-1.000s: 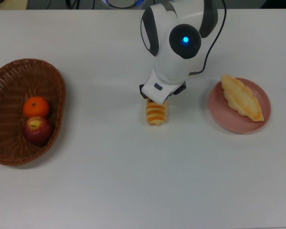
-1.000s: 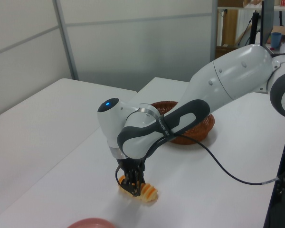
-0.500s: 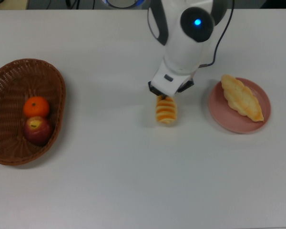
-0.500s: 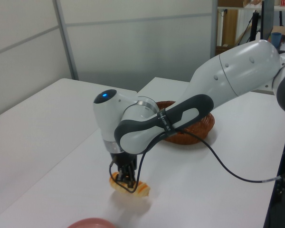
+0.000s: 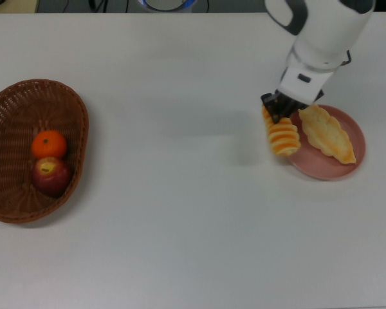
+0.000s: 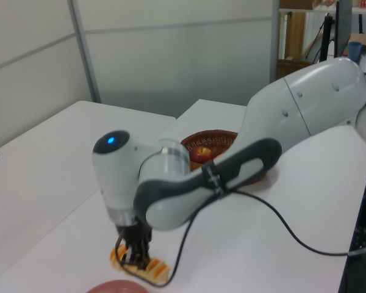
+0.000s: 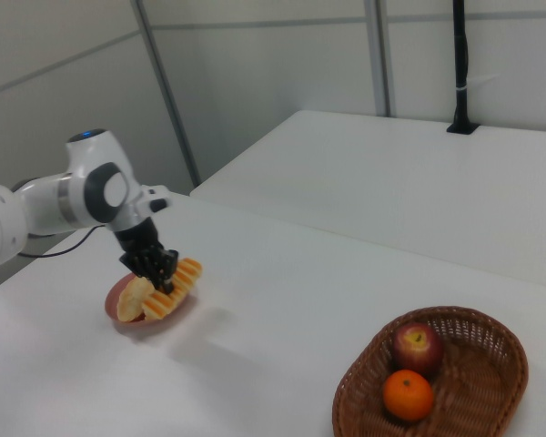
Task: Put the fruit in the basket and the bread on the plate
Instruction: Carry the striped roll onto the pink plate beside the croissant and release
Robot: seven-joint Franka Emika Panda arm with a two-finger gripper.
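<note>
My gripper [image 5: 276, 114] is shut around the middle of the ridged, striped roll [image 5: 284, 137], which hangs well above the table at the left rim of the pink plate [image 5: 315, 166] in the top view. The braided loaf [image 5: 327, 132] lies on that plate. The right view shows the roll [image 7: 175, 286] in the gripper [image 7: 155, 265] over the plate [image 7: 168, 319], beside the braided loaf [image 7: 131, 299]. At the top view's left, the wicker basket [image 5: 19, 109] holds the mandarin [image 5: 49, 144] and the apple [image 5: 50, 176]. In the left view the gripper [image 6: 134, 259] carries the roll [image 6: 147, 269].
White table [image 5: 180, 225] all round, with another white table [image 7: 419, 182] behind in the right view. The arm's black cable [image 6: 274, 213] trails over the table in the left view. The basket [image 7: 482, 364] stands far from the plate.
The gripper has lifted the striped roll off the middle of the table and carried it to the top view's right, up to the plate's left rim.
</note>
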